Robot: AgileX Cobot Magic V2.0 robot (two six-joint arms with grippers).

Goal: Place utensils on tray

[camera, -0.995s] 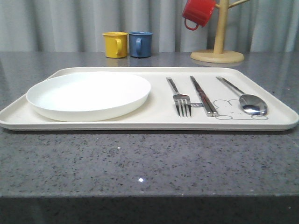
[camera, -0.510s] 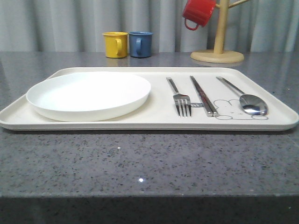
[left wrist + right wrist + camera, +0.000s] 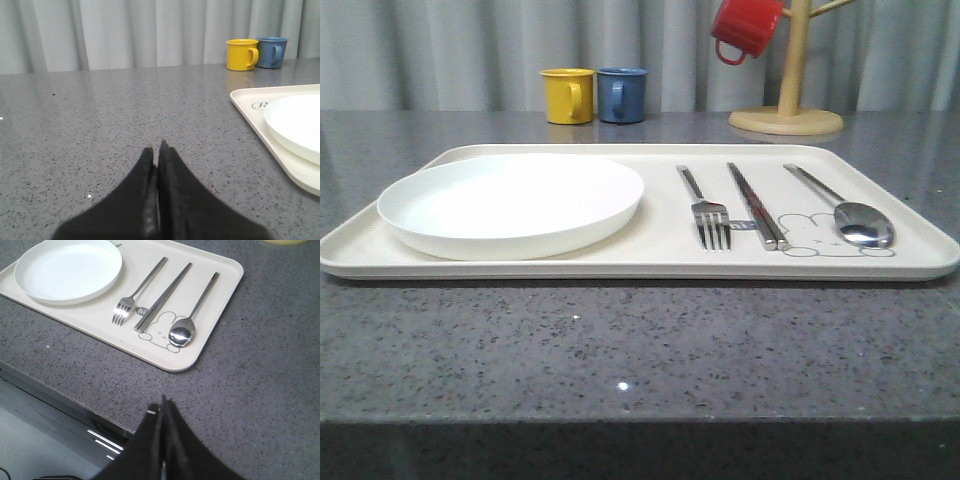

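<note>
Cutlery of shiny silver metal lies in a neat row on the large flat cream rectangular tray (image 3: 650,262), which has rounded corners and a low rim and rests on the grey speckled stone bench (image 3: 620,340). In the front view, the four-tined silver fork (image 3: 708,214) lies just right of the tray's middle, tines toward the near edge. At 3 o'clock of the fork lies the pair of straight silver chopsticks (image 3: 754,204), the two sticks touching each other side by side. At 3 o'clock of the chopsticks lies the oval-bowled silver spoon (image 3: 855,217), its bowl toward the near edge. The near ends of the chopsticks and the spoon bowl lie on the grey bunny drawing (image 3: 815,237) printed on the tray. The three utensils lie apart from each other.

The round white plate (image 3: 510,203) sits on the left half of the tray, at 9 o'clock of the fork and not touching it.

At 12 o'clock, beyond the tray, the yellow enamel mug (image 3: 567,95) and the blue enamel mug (image 3: 621,94) stand just beside each other on the bench. Toward 1 o'clock stands the pale wooden mug tree (image 3: 787,95), with the red mug (image 3: 743,28) hanging tilted on a branch.

The left gripper (image 3: 158,150) is clenched, its black fingers pressed together with nothing between them, above bare bench beside the tray's left side. The right gripper (image 3: 162,405) is also clenched and empty, above the bench near the tray's near right corner
</note>
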